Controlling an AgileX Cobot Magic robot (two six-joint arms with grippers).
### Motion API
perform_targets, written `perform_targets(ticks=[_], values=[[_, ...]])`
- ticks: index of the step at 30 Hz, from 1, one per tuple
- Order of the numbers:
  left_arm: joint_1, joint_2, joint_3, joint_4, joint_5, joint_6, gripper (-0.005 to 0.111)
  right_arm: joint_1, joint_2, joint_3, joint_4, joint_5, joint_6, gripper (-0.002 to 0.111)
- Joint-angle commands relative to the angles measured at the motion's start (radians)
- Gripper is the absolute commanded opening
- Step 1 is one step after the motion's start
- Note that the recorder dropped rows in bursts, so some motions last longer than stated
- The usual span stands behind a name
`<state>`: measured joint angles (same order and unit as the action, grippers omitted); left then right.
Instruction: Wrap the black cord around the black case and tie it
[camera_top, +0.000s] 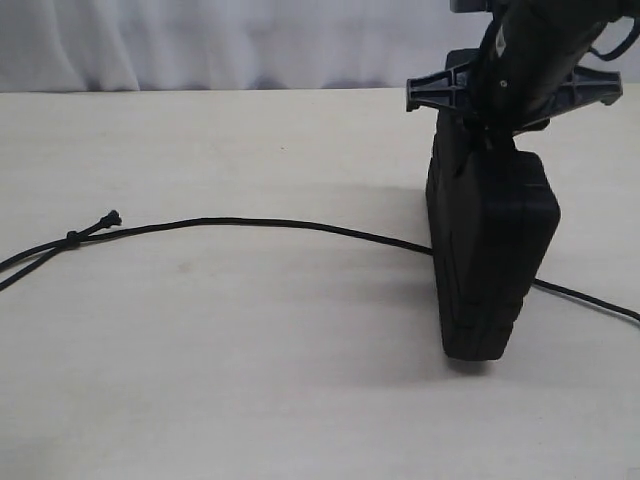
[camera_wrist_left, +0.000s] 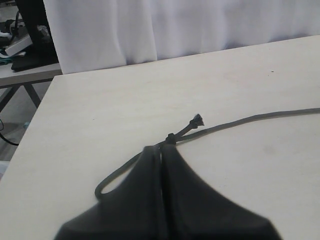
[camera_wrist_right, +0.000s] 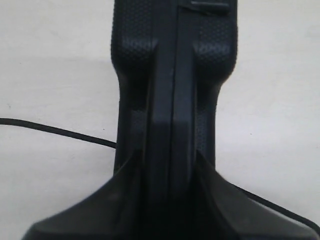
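Black case (camera_top: 490, 250) — upright in right pincer (camera_top: 490, 128)

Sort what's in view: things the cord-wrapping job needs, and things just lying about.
Job:
cord, pinched in the left end effector
case, gripped by the right end effector
table under both

Lying about:
side-bench clutter
curtain behind
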<state>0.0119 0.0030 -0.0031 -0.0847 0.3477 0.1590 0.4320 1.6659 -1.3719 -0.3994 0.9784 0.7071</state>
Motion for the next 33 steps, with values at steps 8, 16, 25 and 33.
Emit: perform_targets(ticks=[8, 16, 25, 33], values=[[-0.004, -0.003, 0.003, -0.002, -0.016, -0.002, 0.0, 0.003, -0.036, -0.03, 0.025, -0.183, 0.002, 0.004], [-0.004, -0.003, 0.003, -0.002, -0.016, -0.002, 0.0, 0.003, -0.026, -0.031, -0.046, -0.164, 0.004, 0.004], [-0.004, -0.003, 0.003, -0.002, -0.016, -0.002, 0.0, 0.003, 0.01, -0.051, -0.035, -0.192, 0.002, 0.004], [-0.004, -0.003, 0.003, -0.002, -0.016, -0.002, 0.0, 0.022, -0.013, -0.127, 0.115, -0.193, -0.098, 0.004]])
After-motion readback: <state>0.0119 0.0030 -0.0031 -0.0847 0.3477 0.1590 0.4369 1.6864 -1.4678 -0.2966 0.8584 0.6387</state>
